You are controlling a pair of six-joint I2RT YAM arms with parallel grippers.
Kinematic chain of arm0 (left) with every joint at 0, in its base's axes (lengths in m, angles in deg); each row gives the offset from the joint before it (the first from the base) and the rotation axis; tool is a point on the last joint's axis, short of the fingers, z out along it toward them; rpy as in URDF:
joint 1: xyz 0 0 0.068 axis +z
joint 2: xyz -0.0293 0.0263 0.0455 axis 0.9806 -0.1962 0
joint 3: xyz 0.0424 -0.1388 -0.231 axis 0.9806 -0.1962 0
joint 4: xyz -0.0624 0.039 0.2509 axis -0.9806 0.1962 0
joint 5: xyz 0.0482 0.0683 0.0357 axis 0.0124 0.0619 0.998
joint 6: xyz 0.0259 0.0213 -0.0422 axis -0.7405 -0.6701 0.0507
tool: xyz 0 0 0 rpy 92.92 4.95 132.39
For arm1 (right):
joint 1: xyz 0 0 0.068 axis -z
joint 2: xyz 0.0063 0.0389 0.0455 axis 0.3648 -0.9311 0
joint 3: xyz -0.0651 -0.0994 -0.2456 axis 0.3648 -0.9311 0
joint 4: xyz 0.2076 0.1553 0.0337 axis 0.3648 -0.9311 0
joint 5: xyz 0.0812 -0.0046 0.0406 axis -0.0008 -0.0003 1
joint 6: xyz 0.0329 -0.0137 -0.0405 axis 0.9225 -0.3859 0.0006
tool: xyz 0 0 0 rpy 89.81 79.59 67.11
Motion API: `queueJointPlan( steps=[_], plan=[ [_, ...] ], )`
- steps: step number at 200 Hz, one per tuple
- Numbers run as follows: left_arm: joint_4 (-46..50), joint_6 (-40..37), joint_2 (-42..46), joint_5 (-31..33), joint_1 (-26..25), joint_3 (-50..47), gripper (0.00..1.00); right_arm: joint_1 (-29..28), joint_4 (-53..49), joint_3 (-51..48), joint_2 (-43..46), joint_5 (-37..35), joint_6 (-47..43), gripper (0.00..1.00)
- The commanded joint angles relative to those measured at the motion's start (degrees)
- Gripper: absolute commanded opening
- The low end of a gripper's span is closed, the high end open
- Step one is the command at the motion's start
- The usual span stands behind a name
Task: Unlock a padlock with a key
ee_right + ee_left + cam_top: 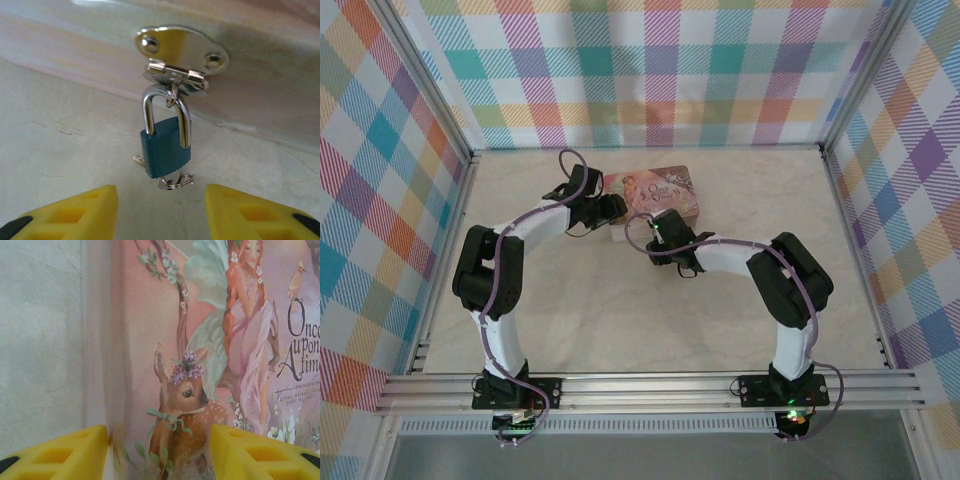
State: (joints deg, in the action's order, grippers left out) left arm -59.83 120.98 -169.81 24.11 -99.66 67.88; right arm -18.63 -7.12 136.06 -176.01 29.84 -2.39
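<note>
The small blue padlock (pixel 165 150) hangs by its metal shackle (pixel 150 112) from the silver hasp (pixel 175 65) on the side of the pink tin (pixel 260 100). The shackle's left leg enters the body. Its right leg seems to end against the body's front face. The key (pixel 172 182), with a thin ring, sticks out from under the padlock, apparently in its keyhole. A second pale key tip (pixel 139 160) shows behind the body. My right gripper (pixel 161 215) is open just short of the key, touching nothing. My left gripper (pixel 159 455) stands open over the tin's lid (pixel 200 365), straddling its left edge.
The picture-printed tin (pixel 655 190) lies at the back middle of the pale table (pixel 620 320), with both arms meeting at its near side. Checked walls close in the left, back and right. A metal rail (pixel 650 385) runs along the near edge.
</note>
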Motion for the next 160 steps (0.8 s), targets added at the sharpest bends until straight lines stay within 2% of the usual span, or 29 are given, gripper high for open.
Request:
queueJointPlan(
  steps=[1,79,104,131,160],
  plan=[
    [1.3,-0.1,0.0,-0.1,-0.5,1.8,0.56,0.3,-0.4,1.8,-1.5,-2.1,1.6,0.48],
    [1.3,-0.2,0.2,-0.1,-0.5,1.1,0.55,0.4,0.1,4.2,-6.0,-4.8,3.0,0.44],
    [1.3,-0.2,0.4,-0.1,-0.5,1.0,0.55,0.5,0.7,4.2,-7.1,-5.1,3.3,0.40],
    [1.3,-0.5,0.4,0.0,-0.5,0.7,0.55,0.8,0.9,3.4,-6.8,-4.3,3.0,0.25],
    [1.3,-0.5,0.4,0.0,-0.4,0.6,0.55,0.9,1.2,1.6,-5.1,-3.5,2.2,0.13]
  ],
)
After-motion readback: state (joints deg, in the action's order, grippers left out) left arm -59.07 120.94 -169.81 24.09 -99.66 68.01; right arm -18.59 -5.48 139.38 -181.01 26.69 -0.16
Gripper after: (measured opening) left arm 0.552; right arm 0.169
